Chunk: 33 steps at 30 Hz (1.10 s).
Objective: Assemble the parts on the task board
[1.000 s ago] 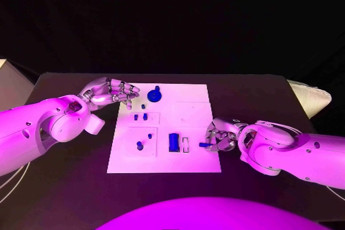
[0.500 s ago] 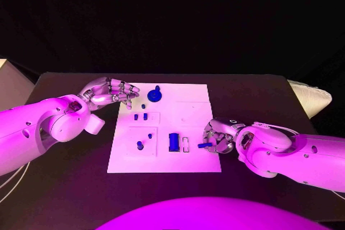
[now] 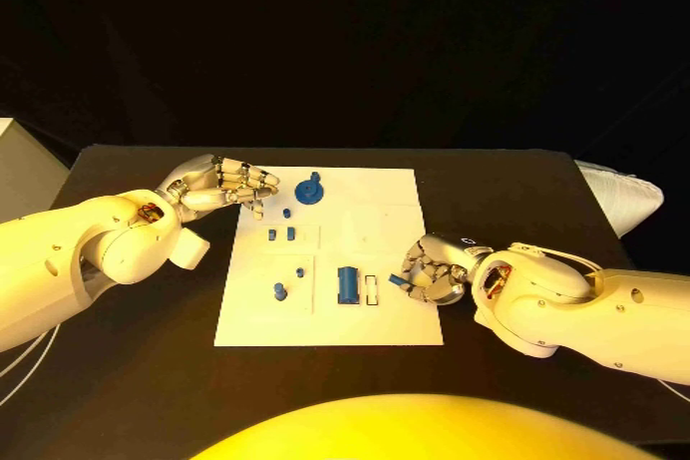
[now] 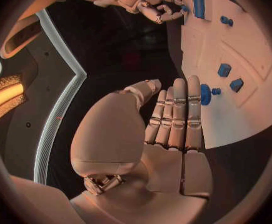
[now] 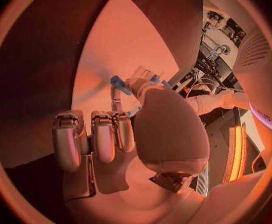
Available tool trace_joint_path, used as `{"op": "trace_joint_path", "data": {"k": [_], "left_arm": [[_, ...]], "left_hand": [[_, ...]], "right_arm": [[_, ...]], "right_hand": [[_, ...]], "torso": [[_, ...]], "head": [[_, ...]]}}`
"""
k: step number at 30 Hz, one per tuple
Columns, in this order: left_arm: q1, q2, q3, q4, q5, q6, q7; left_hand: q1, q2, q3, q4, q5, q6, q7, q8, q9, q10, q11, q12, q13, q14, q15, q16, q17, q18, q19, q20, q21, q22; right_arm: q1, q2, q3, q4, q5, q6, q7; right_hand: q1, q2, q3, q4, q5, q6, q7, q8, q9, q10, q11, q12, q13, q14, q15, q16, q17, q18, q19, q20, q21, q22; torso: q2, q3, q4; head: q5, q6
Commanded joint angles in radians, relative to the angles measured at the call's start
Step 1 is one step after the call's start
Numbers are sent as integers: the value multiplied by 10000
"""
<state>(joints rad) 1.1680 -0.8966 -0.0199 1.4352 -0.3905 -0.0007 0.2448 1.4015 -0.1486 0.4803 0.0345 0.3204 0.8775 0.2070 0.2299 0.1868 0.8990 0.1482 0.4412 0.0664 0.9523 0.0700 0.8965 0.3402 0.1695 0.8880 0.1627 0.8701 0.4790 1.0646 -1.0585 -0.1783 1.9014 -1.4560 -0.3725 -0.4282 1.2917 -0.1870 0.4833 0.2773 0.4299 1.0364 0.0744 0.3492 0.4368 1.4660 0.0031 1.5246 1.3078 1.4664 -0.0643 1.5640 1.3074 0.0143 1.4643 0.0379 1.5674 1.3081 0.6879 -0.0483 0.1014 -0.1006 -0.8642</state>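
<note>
My right hand (image 3: 429, 271) pinches a small blue part (image 3: 394, 279) at the task board's (image 3: 403, 325) right edge, not yet seated. Left hand (image 3: 223, 186) fingers curled, holding nothing, at the far-left corner. Several parts already on the board; assembly partway, I'd judge.

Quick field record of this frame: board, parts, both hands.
board: white task board mid-table
table: black
right hand: at board's right edge, pinching a small blue part
left hand: at board's far left corner, fingers curled, holding nothing
big part: blue knobbed piece at far edge
near part: blue block beside an empty slot
other parts: small blue pieces on the left half
</note>
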Motion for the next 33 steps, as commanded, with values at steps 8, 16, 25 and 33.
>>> {"op": "trace_joint_path", "data": {"k": [8,16,25,33], "left_arm": [[1,59,7,20,72,65,13],[2,74,7,24,72,90,-16],[2,70,7,27,72,109,-31],[2,64,6,27,72,128,-50]], "left_hand": [[-8,56,13,70,18,4,27,33,-14,-61,12,-36,15,-47,48,-44,15,148,-51,1,16,-13],[-8,56,13,70,18,4,27,33,-14,-61,12,-36,15,-47,48,-44,15,148,-51,1,16,-13],[-8,56,13,70,18,4,27,33,-14,-61,12,-36,15,-47,48,-44,15,148,-51,1,16,-13],[-8,56,13,70,18,4,27,33,-14,-61,12,-36,15,-47,48,-44,15,148,-51,1,16,-13]], "right_arm": [[71,475,3,-22,1512,-436,-226],[80,943,3,-263,1958,-238,-738],[79,1222,2,-373,2057,-252,-921],[78,1334,2,-366,2143,-270,-928]], "right_hand": [[-768,-164,54,49,-160,53,-27,231,121,801,-79,45,2337,1034,-63,48,2594,-143,1064,-41,34,2627],[-1541,-222,-206,101,-220,104,-23,292,83,844,-68,113,2387,1044,-51,68,2634,-143,1064,-26,34,2627],[-2130,-62,-467,128,-392,163,-35,327,31,901,-74,207,2454,1044,-52,68,2634,-143,1064,-21,34,2627],[-2216,-28,-508,121,-326,176,-42,335,21,925,-79,247,2482,1044,-55,68,2634,-143,1064,-23,34,2627]], "torso": [[-3,-3,9],[10,0,8],[10,11,4],[15,11,5]], "head": [[-5,-10],[1,-31],[9,-57],[16,-84]]}}
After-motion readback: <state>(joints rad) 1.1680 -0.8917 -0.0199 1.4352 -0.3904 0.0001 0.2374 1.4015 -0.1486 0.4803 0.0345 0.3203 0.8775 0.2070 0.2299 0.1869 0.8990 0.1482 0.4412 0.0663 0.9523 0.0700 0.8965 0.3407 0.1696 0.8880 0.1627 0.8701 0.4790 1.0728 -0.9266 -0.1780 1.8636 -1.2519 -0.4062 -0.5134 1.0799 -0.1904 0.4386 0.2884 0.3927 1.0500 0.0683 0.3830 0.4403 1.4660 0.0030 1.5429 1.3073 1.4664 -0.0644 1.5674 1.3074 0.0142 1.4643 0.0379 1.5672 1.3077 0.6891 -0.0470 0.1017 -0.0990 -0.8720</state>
